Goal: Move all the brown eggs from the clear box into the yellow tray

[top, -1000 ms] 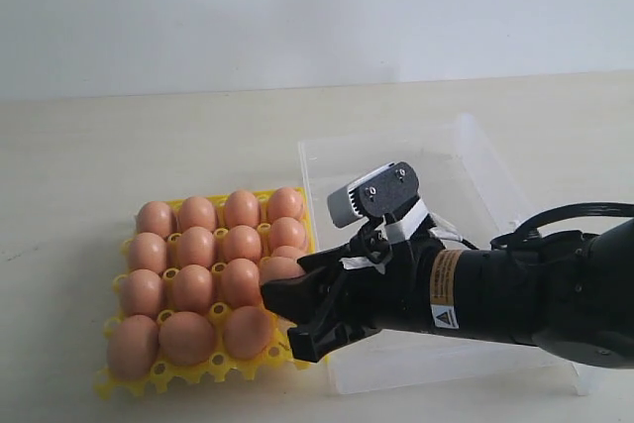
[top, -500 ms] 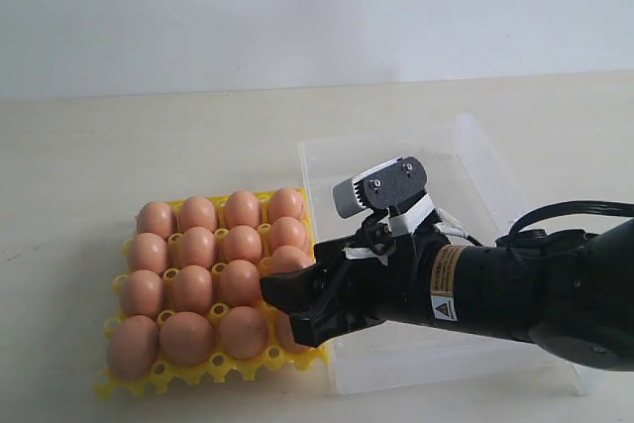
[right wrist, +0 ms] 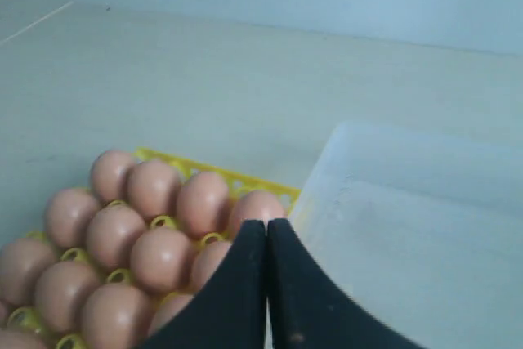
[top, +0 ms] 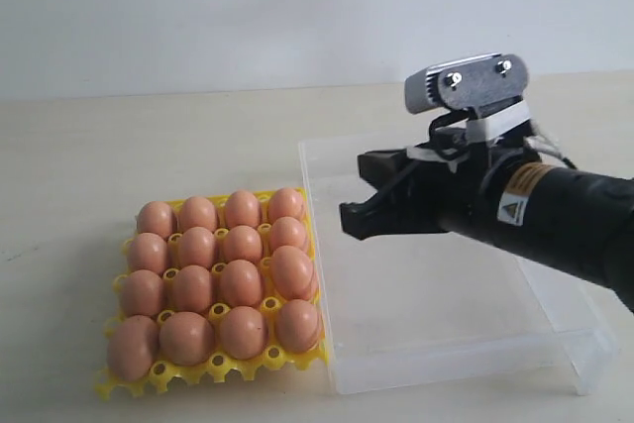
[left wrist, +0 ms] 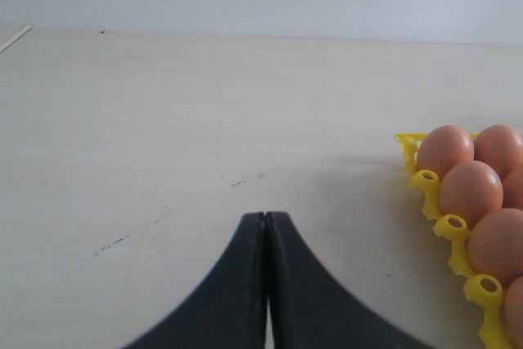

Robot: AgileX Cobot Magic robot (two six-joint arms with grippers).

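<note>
Several brown eggs [top: 242,281] sit in the cups of the yellow tray [top: 203,375] at the left. The clear box [top: 446,344] beside it on the right holds no eggs. My right gripper [top: 359,193] hangs above the box's left half, clear of the tray. In the right wrist view its jaws [right wrist: 266,222] are pressed together with nothing between them, above the eggs [right wrist: 155,259], the tray [right wrist: 245,179] and the box [right wrist: 409,226]. My left gripper [left wrist: 265,215] is shut over bare table, with the eggs [left wrist: 470,190] and the tray's corner [left wrist: 425,181] off to one side.
The pale wooden table [top: 119,156] stretches bare behind and left of the tray. A light wall [top: 297,7] rises behind it. The box's far wall [top: 386,141] and near rim [top: 456,356] stand a little above the table.
My right gripper has lifted away from the tray's near right corner and drawn back to the right over the box. An egg now rests in that corner cup, and the jaws have closed.
</note>
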